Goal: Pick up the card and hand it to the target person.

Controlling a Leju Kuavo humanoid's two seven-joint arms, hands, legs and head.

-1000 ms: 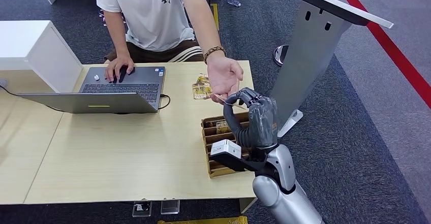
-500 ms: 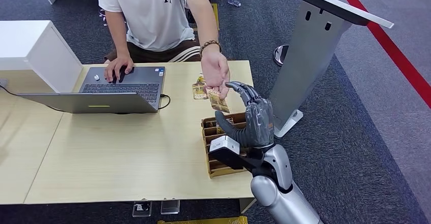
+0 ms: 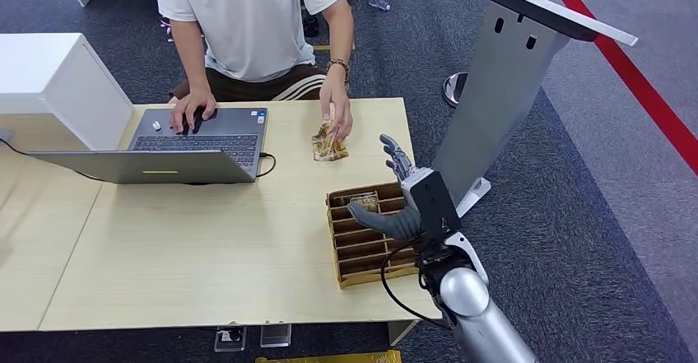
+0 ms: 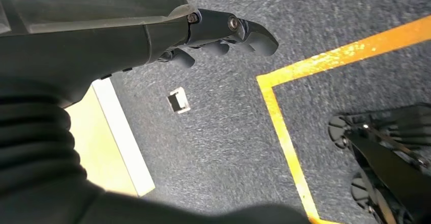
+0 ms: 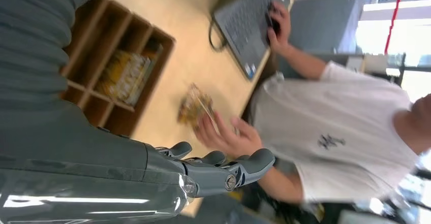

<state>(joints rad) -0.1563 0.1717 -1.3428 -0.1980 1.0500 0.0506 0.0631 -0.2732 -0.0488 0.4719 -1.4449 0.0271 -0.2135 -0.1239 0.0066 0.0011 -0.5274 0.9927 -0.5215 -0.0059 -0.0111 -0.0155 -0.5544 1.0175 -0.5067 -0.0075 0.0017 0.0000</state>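
Having let the card (image 3: 330, 142) go to the person's hand (image 3: 337, 109), my right hand (image 3: 401, 202) withdraws, fingers spread and empty; handover looks complete.

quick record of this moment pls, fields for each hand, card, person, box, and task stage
right hand: right hand open, fingers spread, holds nothing, above the divider box
left hand: left hand holds nothing, fingers extended, over grey carpet
card: card under the person's hand, on a small pile on the table
person: person's hand sets the card down; other hand on the laptop
box: brown divider box at the table's near right, more cards in its far slot
task stage: card is with the person
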